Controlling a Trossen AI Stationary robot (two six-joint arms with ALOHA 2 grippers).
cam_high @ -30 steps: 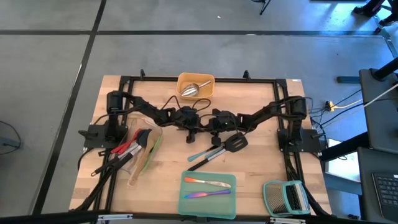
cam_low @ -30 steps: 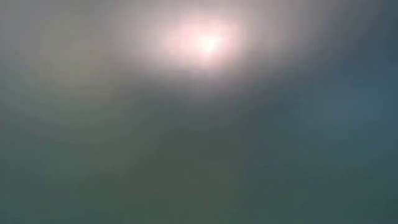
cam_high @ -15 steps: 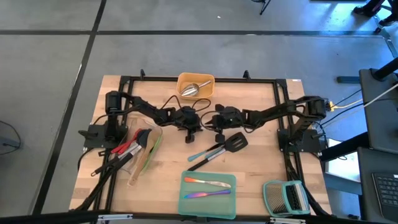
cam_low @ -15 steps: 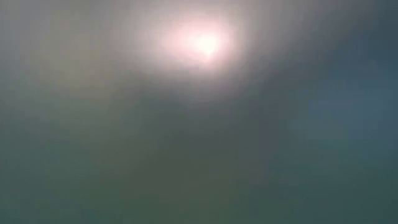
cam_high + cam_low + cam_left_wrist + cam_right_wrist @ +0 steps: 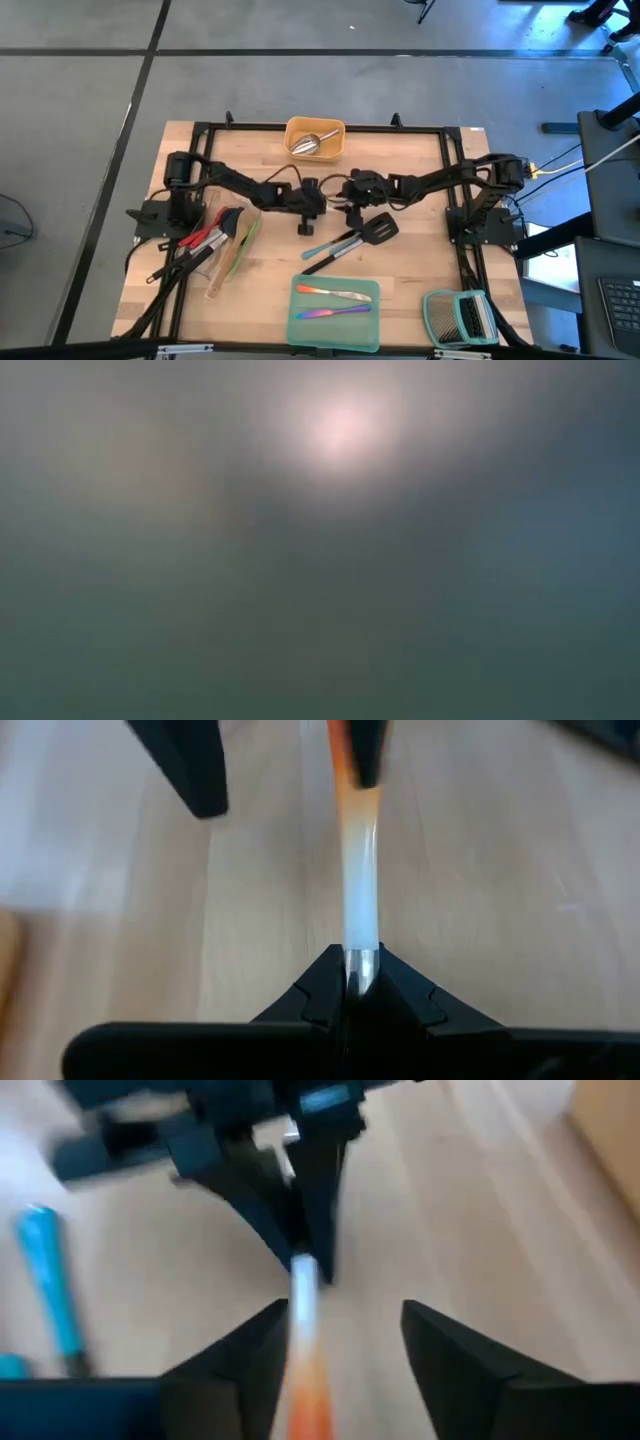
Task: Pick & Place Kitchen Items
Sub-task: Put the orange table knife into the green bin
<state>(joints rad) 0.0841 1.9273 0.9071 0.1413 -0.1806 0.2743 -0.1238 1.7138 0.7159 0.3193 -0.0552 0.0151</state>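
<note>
No legible writing; orange-and-white utensil [image 5: 358, 890] between left fingers [image 5: 310, 995].

Two arms, both black throughout, built of slim jointed links with bulkier cylindrical housings at the joints. Each mounts on a black base block fixed to a black tubular frame. Dark cables run from both bases along the frame. The left gripper [image 5: 309, 200] and right gripper [image 5: 352, 189] carry matte black fingers [image 5: 455, 1360] with flat, angular, wedge-shaped faces. One blue marking shows on the left gripper's body in the right wrist view.
</note>
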